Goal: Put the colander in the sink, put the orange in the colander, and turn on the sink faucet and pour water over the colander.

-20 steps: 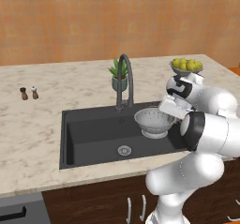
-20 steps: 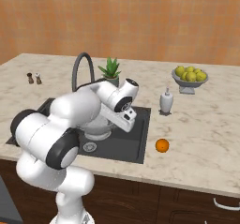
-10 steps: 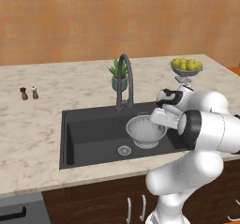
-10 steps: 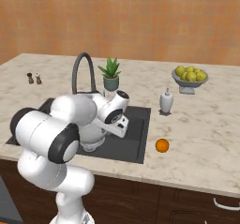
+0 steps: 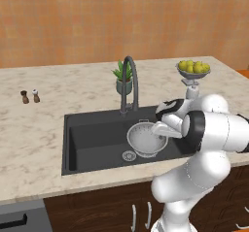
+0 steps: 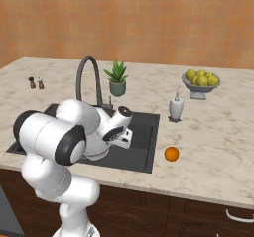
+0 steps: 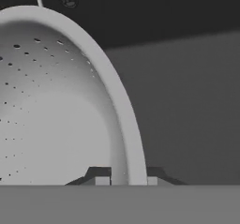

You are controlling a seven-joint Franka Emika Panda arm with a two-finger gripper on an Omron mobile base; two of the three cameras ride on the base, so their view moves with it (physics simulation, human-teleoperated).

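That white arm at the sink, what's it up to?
The arm's claw is shut on the rim of a colander and holds it low inside the black sink, next to the drain and under the faucet. The orange meant to go in it lies on the counter right of the sink, untouched.

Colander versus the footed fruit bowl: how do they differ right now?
The silvery-white perforated metal colander sits low inside the matte black sink; the grey footed fruit bowl stands on the marble counter. The colander holds no fruit, while the bowl is heaped with yellow-green fruit. The gripper is shut on the colander's rim; nothing touches the bowl. Both are round, open-topped vessels.
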